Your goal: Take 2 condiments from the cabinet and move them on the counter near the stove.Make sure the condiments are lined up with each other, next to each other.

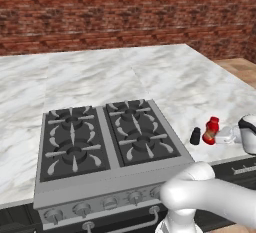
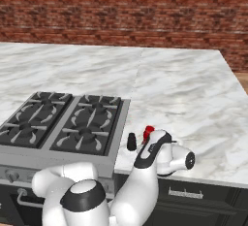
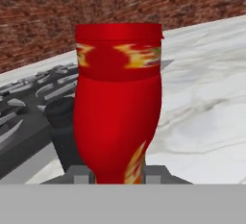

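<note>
Red bottle (image 3: 117, 103) hides part of black shaker (image 3: 65, 131), fingers (image 3: 80, 174) clamped.

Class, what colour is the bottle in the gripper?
Red bottle, yellow flame-like marks; hand view.

Even, diffuse light fills all three rendered pictures, with no visible lamp and no glare on the marble counter (image 1: 150, 77). Shadows are faint. The hand view is soft and pixelated, the bottle's label smeared. The brick wall (image 2: 145, 21) far behind the gripper shows coarse, blurry texture. Edges stay straight, without distortion.
</note>
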